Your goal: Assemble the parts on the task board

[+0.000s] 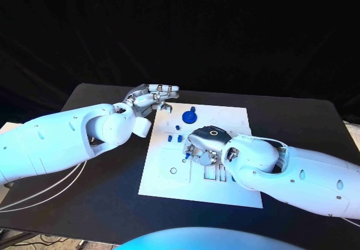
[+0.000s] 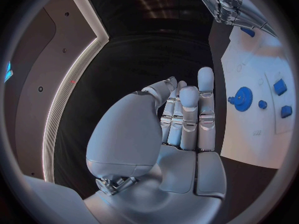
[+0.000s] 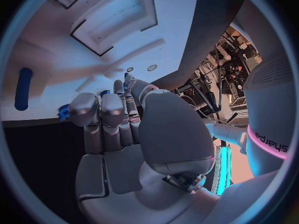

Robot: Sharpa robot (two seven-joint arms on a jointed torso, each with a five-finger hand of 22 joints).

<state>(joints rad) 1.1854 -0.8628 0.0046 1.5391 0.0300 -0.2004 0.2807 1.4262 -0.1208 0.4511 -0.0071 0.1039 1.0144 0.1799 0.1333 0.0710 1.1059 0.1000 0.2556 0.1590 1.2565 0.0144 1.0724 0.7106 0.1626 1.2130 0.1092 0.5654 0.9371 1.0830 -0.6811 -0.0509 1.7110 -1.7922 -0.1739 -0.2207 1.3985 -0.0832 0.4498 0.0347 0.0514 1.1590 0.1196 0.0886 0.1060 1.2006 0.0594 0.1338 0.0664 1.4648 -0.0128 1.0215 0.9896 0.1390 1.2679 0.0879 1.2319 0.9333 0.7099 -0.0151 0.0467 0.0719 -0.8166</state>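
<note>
Black desk (image 1: 105, 208) underneath, white cables (image 1: 45, 194) trailing off its left side below the left arm. Left hand (image 1: 152, 96) off the far left corner of the task board (image 1: 169, 182), above bare desk, fingers (image 2: 189, 115) straight and close together, nothing in them. Just right of that hand, near the board's far left part, a blue gear-shaped part (image 1: 190, 115) with a small knob beside it; a few smaller blue parts (image 1: 176, 138) lower down the board, between the gear and the right hand. Right hand (image 1: 204, 147) over the middle of the board, palm down, just beyond the slots there and hiding much of what lies beneath. Fingers (image 3: 99, 115) of that hand curled down toward the board with a small blue part (image 3: 64, 112) at their tips; cannot tell whether clamped on it or merely touching. A long blue part (image 3: 23, 88) lying flat on the board beyond the right hand, well apart from it.
</note>
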